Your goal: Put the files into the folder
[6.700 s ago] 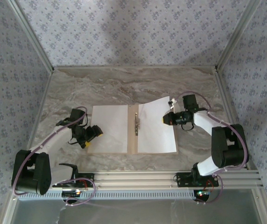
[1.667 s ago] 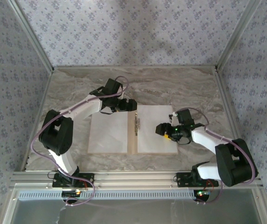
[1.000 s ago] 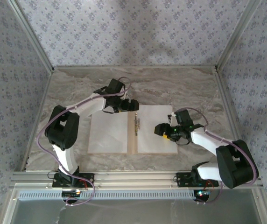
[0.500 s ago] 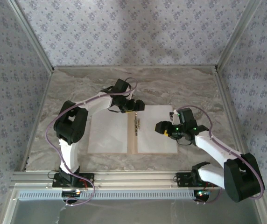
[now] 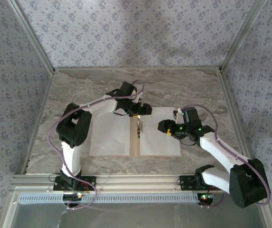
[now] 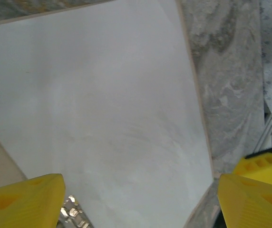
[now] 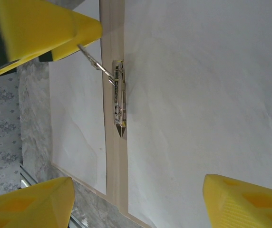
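- Moved from the left side to the far end of the clip (image 5: 139, 126): left gripper (image 5: 144, 109), fingers wide apart, holding nothing.
- Laid flat now on the right leaf of the folder (image 5: 135, 145), no longer curled up: right sheet (image 5: 157, 140). Probably only the clipping left to do.
- Hovering over that sheet: right gripper (image 5: 163, 127), also wide open and empty.
- Counted: two sheets, one on each leaf; one folder, open on the table (image 5: 79, 90); one clip; two grippers.
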You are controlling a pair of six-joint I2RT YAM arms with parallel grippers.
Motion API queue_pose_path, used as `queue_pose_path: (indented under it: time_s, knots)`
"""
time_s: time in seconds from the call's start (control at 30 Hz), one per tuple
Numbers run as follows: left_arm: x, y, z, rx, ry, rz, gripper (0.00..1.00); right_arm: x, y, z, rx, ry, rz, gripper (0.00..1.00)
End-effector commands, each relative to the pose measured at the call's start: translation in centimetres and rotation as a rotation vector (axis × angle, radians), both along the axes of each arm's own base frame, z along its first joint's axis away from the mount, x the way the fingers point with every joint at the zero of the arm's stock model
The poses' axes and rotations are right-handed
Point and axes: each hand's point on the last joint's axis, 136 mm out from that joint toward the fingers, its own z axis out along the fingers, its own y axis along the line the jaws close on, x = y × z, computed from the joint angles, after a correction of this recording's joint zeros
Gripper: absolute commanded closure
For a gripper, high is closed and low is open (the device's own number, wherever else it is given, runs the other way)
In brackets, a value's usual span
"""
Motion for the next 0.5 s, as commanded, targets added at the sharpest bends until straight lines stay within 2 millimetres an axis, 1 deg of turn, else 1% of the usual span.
queue_pose_path:
  time_s: [0.0,0.13,0.27,0.37,0.4,0.47]
  knots:
    - [-1.7,-0.4,2.4,-0.044,-0.033,-0.051,0.17,-0.3,0.4,0.9,0.019,0.004,0.007,0.26]
    - [-3.5,-0.3,2.7,-0.043,-0.038,-0.055,0.17,-0.2,0.5,1.1,0.025,-0.005,0.006,0.26]
    - [-4.4,0.4,3.7,-0.039,-0.047,-0.045,0.17,-0.1,0.8,1.3,0.022,-0.009,0.006,0.26]
    - [-4.3,2.4,5.0,0.039,-0.117,-0.003,0.18,-0.2,1.4,1.5,0.028,-0.006,0.020,0.26]
    - [-4.1,3.6,5.4,0.080,-0.149,0.024,0.18,-0.2,1.6,1.7,0.029,-0.007,0.023,0.26]
    - [-4.0,5.4,6.1,0.107,-0.181,0.063,0.18,-0.1,1.9,2.0,0.025,-0.010,0.021,0.26]
